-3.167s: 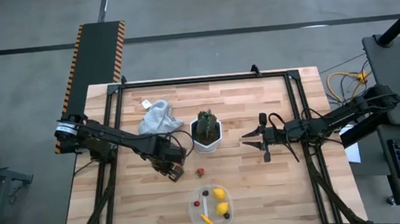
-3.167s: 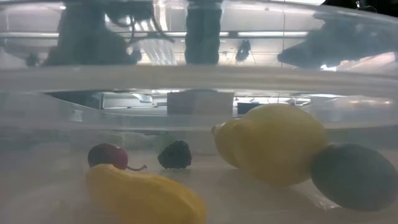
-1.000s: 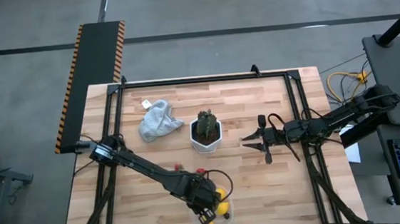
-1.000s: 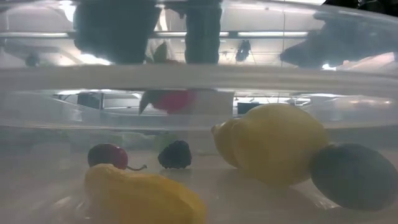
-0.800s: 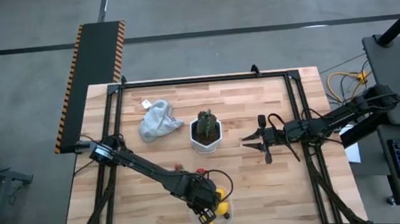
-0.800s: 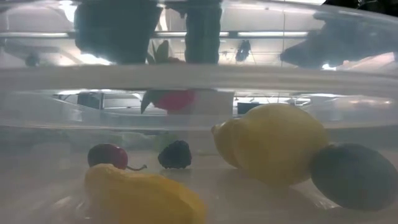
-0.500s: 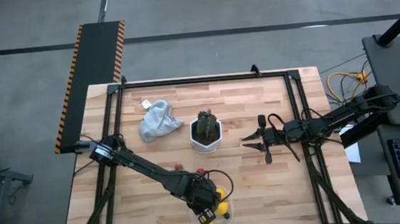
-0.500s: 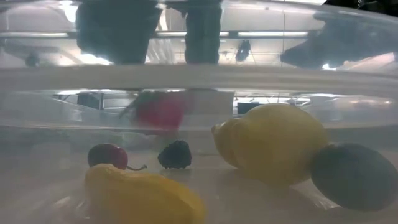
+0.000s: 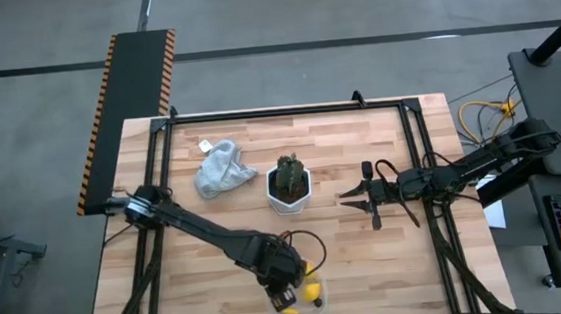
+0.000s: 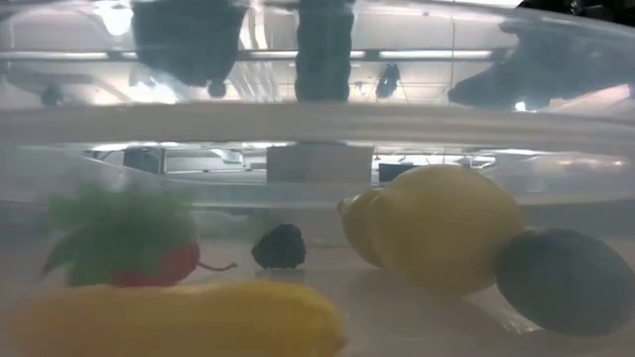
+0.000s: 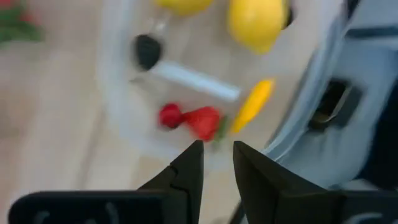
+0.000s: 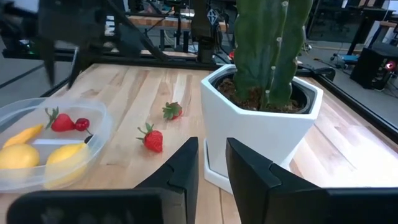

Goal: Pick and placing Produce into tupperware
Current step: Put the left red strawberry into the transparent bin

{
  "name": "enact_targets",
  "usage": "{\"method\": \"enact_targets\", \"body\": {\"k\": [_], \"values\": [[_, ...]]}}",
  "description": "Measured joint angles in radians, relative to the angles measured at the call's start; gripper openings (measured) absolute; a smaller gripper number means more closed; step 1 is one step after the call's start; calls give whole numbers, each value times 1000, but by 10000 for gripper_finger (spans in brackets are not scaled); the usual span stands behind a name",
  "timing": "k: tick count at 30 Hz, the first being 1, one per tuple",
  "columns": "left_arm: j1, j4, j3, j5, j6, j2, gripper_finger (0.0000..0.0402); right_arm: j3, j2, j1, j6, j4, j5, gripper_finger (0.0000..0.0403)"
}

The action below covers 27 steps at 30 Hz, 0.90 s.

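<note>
The clear round tupperware (image 12: 102, 127) stands near the table's near edge, and my left gripper (image 9: 281, 295) hovers over it, covering most of it from above. That gripper (image 11: 217, 158) is open and empty. In the tub lie a strawberry (image 11: 204, 121) beside a small red cherry (image 11: 170, 116), a thin yellow piece (image 11: 252, 106), two lemons (image 10: 437, 228) and dark berries (image 10: 278, 246). Two more strawberries (image 12: 152, 138) (image 12: 173, 111) lie on the bare wood between tub and plant pot. My right gripper (image 9: 352, 198) waits open to the right of the pot.
The white hexagonal pot with the spiky green plant (image 9: 289, 184) stands mid-table, close in front of my right gripper (image 12: 211, 165). A crumpled grey cloth (image 9: 221, 167) lies toward the far left. Bare wood stretches to the right of the tub.
The strawberry that hung under my left gripper above the tub has dropped in and now lies on the bottom beside the cherry. The left gripper has moved toward the table's near edge and let go. The thin yellow piece in the tub has shifted.
</note>
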Motion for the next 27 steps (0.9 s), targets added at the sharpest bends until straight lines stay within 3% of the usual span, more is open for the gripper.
{"method": "enact_targets", "body": {"k": [6, 14, 27], "values": [[2, -225, 0, -105, 301, -37, 73, 0, 0, 0, -1, 1, 0, 82], [5, -265, -39, -286, 723, -41, 73, 0, 0, 0, -3, 1, 1, 86], [126, -267, -266, -310, 937, -41, 73, 0, 0, -1, -42, 7, 3, 76]]}}
